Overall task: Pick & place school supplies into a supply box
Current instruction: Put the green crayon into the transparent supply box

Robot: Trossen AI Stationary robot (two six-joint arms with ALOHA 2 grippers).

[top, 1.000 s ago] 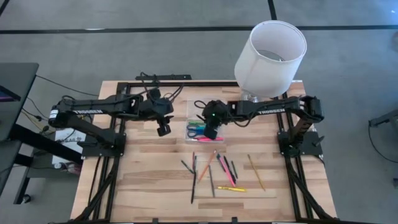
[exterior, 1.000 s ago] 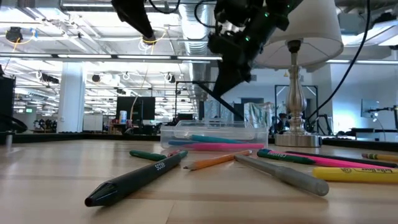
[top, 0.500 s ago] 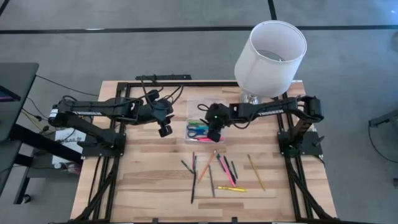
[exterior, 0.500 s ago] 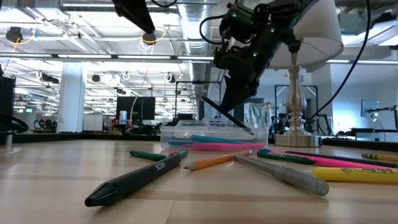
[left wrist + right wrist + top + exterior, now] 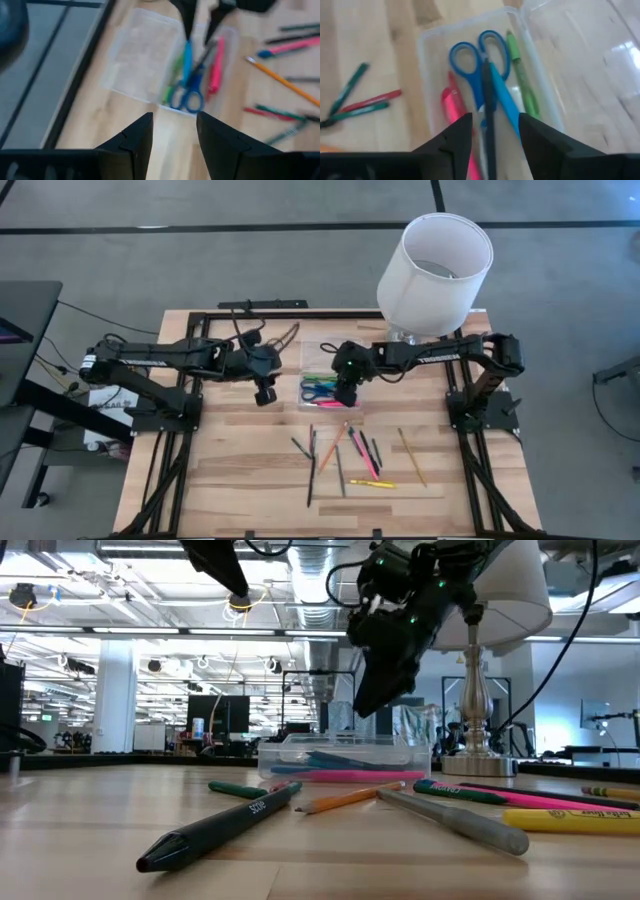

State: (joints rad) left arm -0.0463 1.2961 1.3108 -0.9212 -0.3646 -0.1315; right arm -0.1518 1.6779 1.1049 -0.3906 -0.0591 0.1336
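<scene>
The supply box (image 5: 322,385) is a clear shallow case lying open mid-table. Inside it lie blue-handled scissors (image 5: 480,47), a pink marker (image 5: 452,102), a green pen (image 5: 522,75), a blue pen (image 5: 502,100) and a black pen (image 5: 487,100) on top of them. My right gripper (image 5: 494,120) hangs open just above the box, its fingers on either side of the black pen and clear of it. My left gripper (image 5: 263,394) hovers open to the left of the box with nothing in it. More school supplies (image 5: 345,455) lie loose on the table nearer the front.
A lamp with a white shade (image 5: 435,270) stands at the far right, just behind the box. The box's clear lid (image 5: 145,55) lies flat on its far side. A yellow marker (image 5: 372,483) and a pencil (image 5: 412,457) lie among the loose items.
My right gripper has opened above the box and let go of the black pen. The pen hung slanted from its fingers with its lower end in the box; now it lies flat in the box on the other supplies.
</scene>
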